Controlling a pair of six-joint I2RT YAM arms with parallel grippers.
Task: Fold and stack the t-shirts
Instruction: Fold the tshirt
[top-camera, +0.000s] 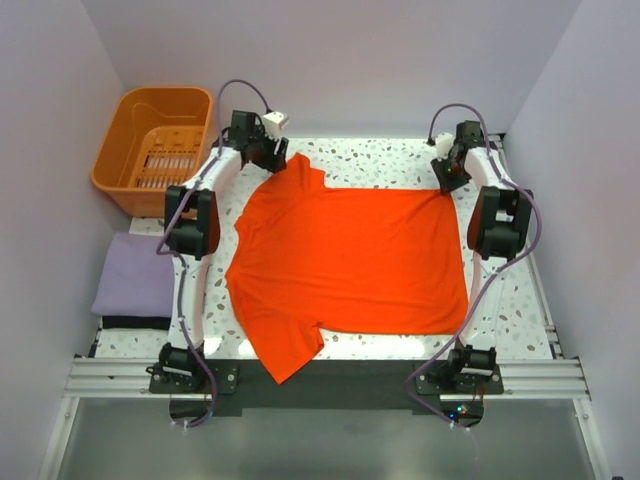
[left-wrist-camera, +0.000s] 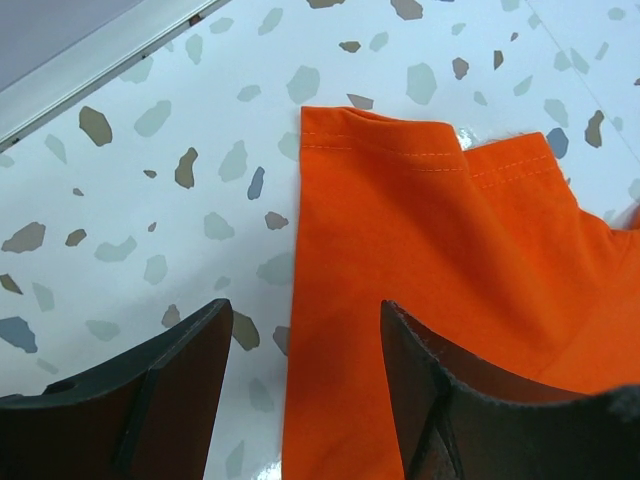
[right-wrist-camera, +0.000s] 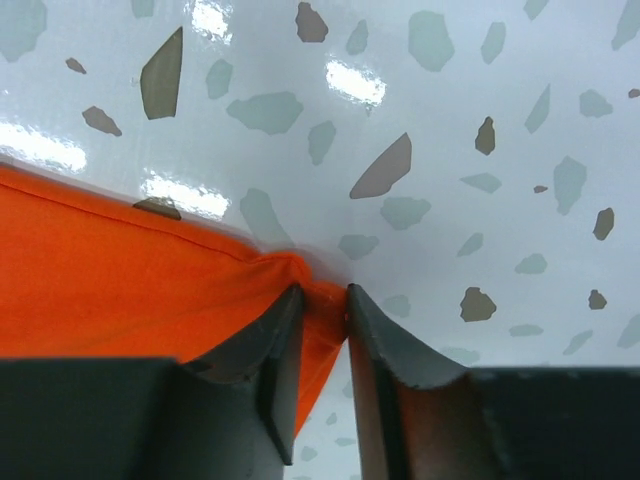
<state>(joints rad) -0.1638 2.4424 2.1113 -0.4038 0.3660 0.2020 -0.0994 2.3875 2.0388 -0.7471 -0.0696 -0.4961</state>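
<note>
The orange-red t-shirt (top-camera: 350, 262) lies spread flat over the middle of the speckled table (top-camera: 385, 160), with one sleeve toward the far left and the other hanging over the near edge. My left gripper (top-camera: 272, 152) hovers open at the far sleeve. In the left wrist view the sleeve's side edge (left-wrist-camera: 440, 250) runs under the gap of that gripper (left-wrist-camera: 305, 312), and the fingers do not touch it. My right gripper (top-camera: 451, 172) is at the shirt's far right corner. There it (right-wrist-camera: 325, 295) is shut on the bunched corner cloth (right-wrist-camera: 120, 270). A folded lavender t-shirt (top-camera: 135, 275) rests left of the table.
An orange slotted plastic basket (top-camera: 155, 145) stands at the back left, beyond the lavender shirt. Pale walls close in on three sides. A metal rail (top-camera: 320, 378) runs along the near edge between the arm bases.
</note>
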